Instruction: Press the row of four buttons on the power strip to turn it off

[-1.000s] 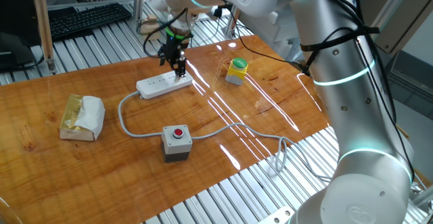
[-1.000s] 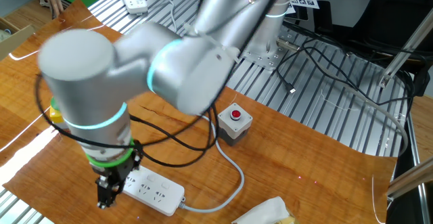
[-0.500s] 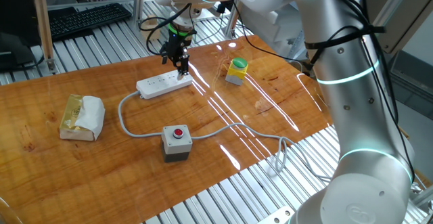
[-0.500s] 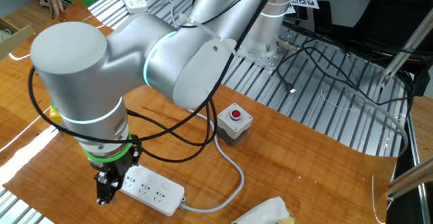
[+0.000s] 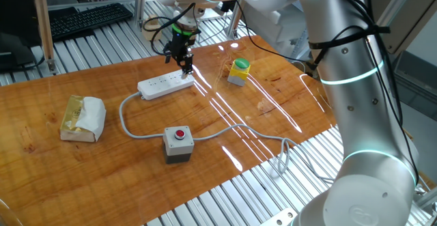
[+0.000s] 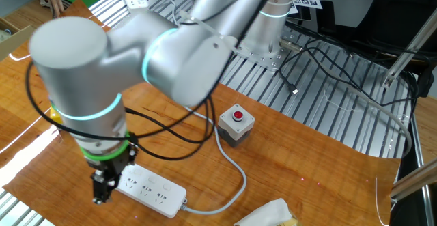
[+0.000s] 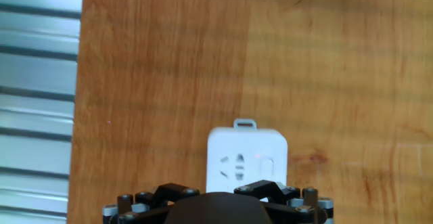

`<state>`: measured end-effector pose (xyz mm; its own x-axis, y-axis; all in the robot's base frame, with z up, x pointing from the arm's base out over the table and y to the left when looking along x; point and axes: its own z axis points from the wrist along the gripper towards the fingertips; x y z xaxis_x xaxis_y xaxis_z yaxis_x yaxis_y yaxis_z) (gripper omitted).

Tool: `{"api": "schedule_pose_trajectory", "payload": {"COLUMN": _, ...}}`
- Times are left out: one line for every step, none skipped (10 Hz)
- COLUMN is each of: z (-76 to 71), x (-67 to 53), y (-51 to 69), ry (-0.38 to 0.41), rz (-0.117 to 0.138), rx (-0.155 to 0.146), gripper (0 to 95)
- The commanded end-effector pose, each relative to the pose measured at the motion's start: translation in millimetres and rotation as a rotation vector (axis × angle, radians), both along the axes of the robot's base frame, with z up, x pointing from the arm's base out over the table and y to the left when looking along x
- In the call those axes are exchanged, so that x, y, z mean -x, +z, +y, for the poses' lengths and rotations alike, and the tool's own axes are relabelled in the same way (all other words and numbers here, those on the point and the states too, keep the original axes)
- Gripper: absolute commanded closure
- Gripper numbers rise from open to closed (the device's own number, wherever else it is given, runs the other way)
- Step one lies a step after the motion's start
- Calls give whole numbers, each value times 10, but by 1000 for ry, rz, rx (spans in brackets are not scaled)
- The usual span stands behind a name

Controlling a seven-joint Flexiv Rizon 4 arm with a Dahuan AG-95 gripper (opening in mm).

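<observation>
Lengthwise, the power strip [image 5: 165, 85] lies flat on the wooden surface [image 5: 273, 110], its long axis running from the end where the grey cable [image 5: 126, 113] leaves it, near the wrapped packet [image 5: 82, 117], toward the far end under the arm. In the hand view that far end [image 7: 245, 158] fills the lower middle of the picture, with one socket face and a small pale switch beside it showing; the rest of the strip is hidden behind the hand's own body. The four buttons cannot all be made out one by one in either fixed view, but their row follows the strip's long axis back toward the cable end.

The hand [image 5: 183, 61] hangs just above that far end, pointing straight down, apart from the plastic as far as the fixed views show [image 6: 102, 192]. No view shows its fingertips clearly; going by how wide they stand, I take the fingers as spread, holding nothing.

So the coming move turns on one line: the row lies below the hand and extends away from it along the strip toward the cable. A press would go down, then step along that axis.

Further out stand the grey box with a red button [image 5: 179, 143] and the yellow-green capped block [image 5: 238, 71], both well apart from the strip.
</observation>
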<state>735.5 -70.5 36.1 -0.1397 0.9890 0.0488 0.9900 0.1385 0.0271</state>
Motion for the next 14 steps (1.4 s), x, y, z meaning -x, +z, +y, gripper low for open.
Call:
{"api": "schedule_pose_trajectory", "payload": {"z": -54, "x": -27, "y": 2, "ry": -16, "rz": -8, "rx": -3, "gripper": 0}}
{"api": "schedule_pose_trajectory", "payload": {"z": -69, "x": -37, "y": -12, "ry": -21, "rz": -15, "rx": -4, "gripper": 0}}
{"api": "schedule_pose_trajectory", "payload": {"z": -71, "x": -44, "y": -26, "ry": -29, "rz": -20, "rx": -4, "gripper": 0}}
{"api": "schedule_pose_trajectory", "payload": {"z": -82, "x": -47, "y": -49, "ry": -31, "rz": -22, "rx": -5, "gripper": 0}}
{"api": "schedule_pose_trajectory", "payload": {"z": -81, "x": -51, "y": -59, "ry": -31, "rz": -22, "rx": -7, "gripper": 0}}
{"api": "schedule_pose_trajectory", "payload": {"z": -85, "x": -53, "y": -72, "ry": -34, "rz": -23, "rx": -9, "gripper": 0}}
{"api": "schedule_pose_trajectory", "payload": {"z": -86, "x": -57, "y": -83, "ry": -35, "rz": -23, "rx": -12, "gripper": 0}}
{"api": "schedule_pose_trajectory", "payload": {"z": -87, "x": -63, "y": -97, "ry": -34, "rz": -24, "rx": -14, "gripper": 0}}
{"api": "schedule_pose_trajectory", "payload": {"z": -84, "x": -67, "y": -109, "ry": -34, "rz": -24, "rx": -14, "gripper": 0}}
{"api": "schedule_pose_trajectory", "payload": {"z": -81, "x": -70, "y": -117, "ry": -34, "rz": -25, "rx": -14, "gripper": 0}}
{"api": "schedule_pose_trajectory", "payload": {"z": -79, "x": -70, "y": -124, "ry": -34, "rz": -25, "rx": -14, "gripper": 0}}
{"api": "schedule_pose_trajectory", "payload": {"z": -78, "x": -71, "y": -127, "ry": -34, "rz": -24, "rx": -15, "gripper": 0}}
{"api": "schedule_pose_trajectory", "payload": {"z": -77, "x": -69, "y": -129, "ry": -33, "rz": -23, "rx": -15, "gripper": 0}}
{"api": "schedule_pose_trajectory", "payload": {"z": -75, "x": -66, "y": -132, "ry": -33, "rz": -22, "rx": -14, "gripper": 0}}
